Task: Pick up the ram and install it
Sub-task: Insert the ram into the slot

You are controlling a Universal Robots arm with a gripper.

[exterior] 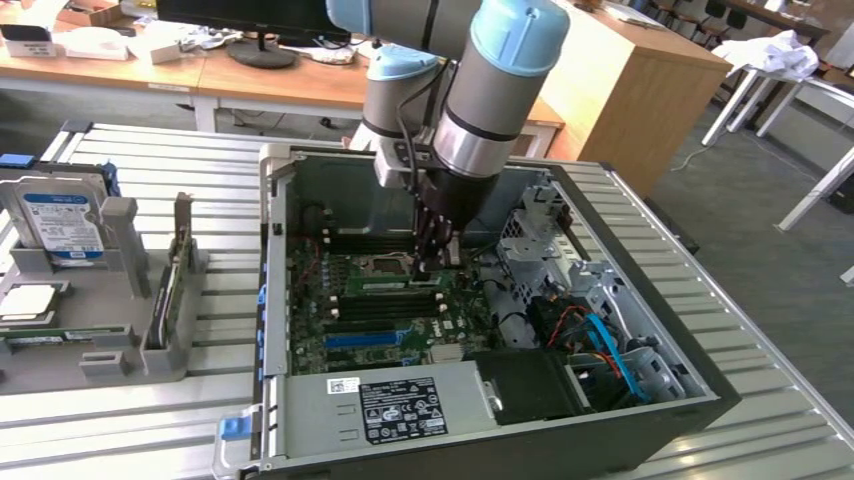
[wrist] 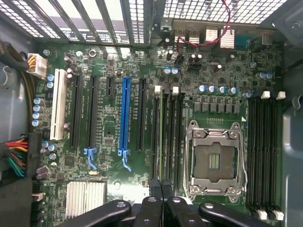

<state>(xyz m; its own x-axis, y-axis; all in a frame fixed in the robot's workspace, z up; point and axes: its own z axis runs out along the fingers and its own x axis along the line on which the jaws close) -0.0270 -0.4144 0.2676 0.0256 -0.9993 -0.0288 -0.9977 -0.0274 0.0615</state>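
The hand [wrist: 162,187], fingers shut narrow together, sits low over one end of the ram [wrist: 166,135]; the ram stands on edge in a slot beside the socket [wrist: 215,163], likely so closed tips can press it home; whether it has latched, I cannot tell.

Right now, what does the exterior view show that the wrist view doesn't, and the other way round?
Exterior view: the arm, the power supply, and the hard drive in the grey rack outside. Wrist view: the white slot, the silver heatsink and a red wire by the rear grille. Both: the shut gripper over the ram, the blue slot, the CPU socket.
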